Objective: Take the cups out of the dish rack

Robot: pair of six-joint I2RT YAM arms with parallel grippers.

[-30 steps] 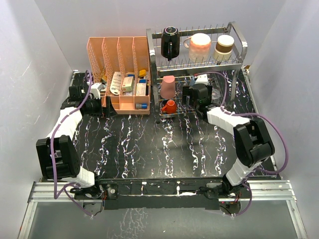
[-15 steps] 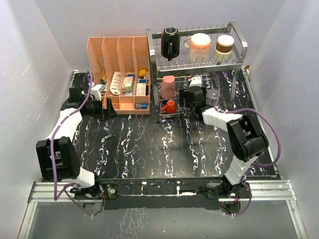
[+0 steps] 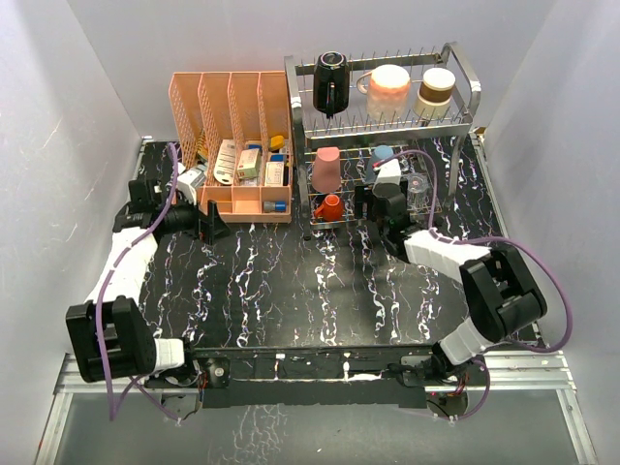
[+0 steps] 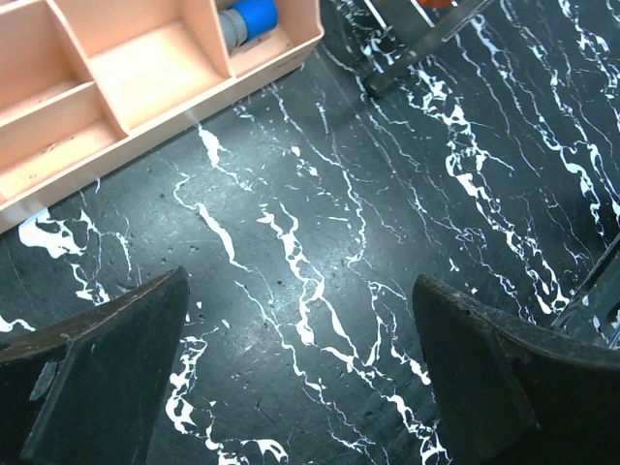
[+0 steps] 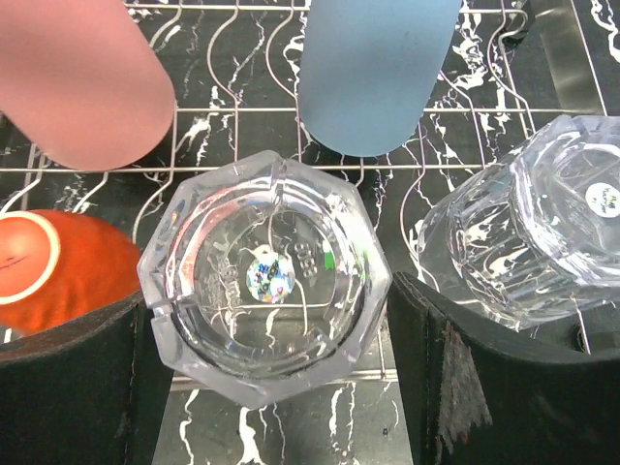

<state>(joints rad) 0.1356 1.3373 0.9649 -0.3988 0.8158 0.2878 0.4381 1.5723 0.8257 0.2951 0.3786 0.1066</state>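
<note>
On the dish rack [image 3: 471,85] lower tier, right end effector [image 5: 271,300], clamped on a clear glass [image 5: 266,223], has barely moved, the glass still in the rack

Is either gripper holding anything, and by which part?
Left gripper is open and empty. Right gripper brackets a clear glass by its faceted side walls; whether it is clamped cannot be told.

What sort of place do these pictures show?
Probably a robot test cell staged as a kitchen counter, not a real kitchen: plain white walls box in a black marbled table, two robot arms are mounted at a metal rail, and a dish rack holds cups.
</note>
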